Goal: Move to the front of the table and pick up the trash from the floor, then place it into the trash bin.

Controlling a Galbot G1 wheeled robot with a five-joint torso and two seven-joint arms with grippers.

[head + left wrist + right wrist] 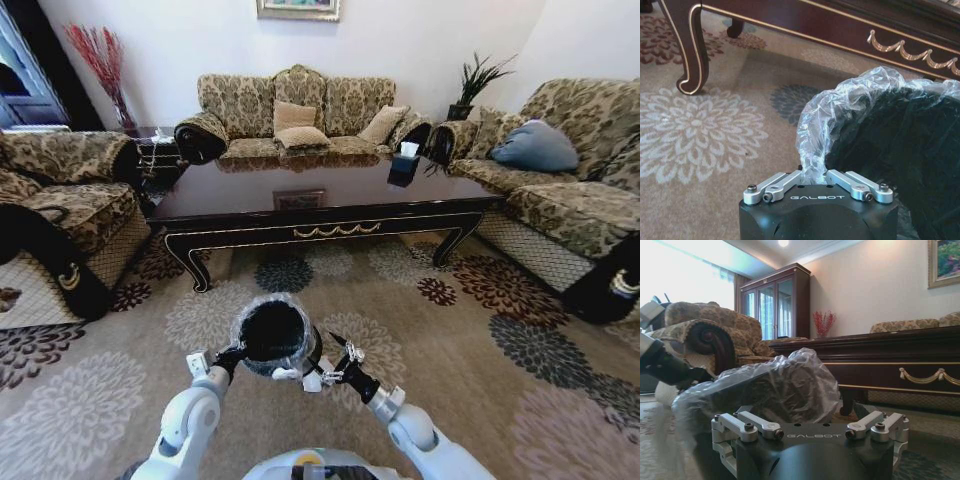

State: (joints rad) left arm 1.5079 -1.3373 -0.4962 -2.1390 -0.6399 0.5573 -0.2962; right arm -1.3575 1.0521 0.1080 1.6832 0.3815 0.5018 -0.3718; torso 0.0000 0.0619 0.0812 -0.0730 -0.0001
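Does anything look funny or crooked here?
Yes, the trash bin. It is held in front of the table, between the left gripper and the right gripper. In the right wrist view it seems to lean sideways instead of standing straight, and its clear bag bunches up against the left gripper.

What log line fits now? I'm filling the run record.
left gripper at trash bin rim | right gripper beside same rim | trash bin held above carpet before table

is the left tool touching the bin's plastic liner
Touching. In the left wrist view the left tool has its fingers closed around a bunched fold of the clear liner at the trash bin rim.
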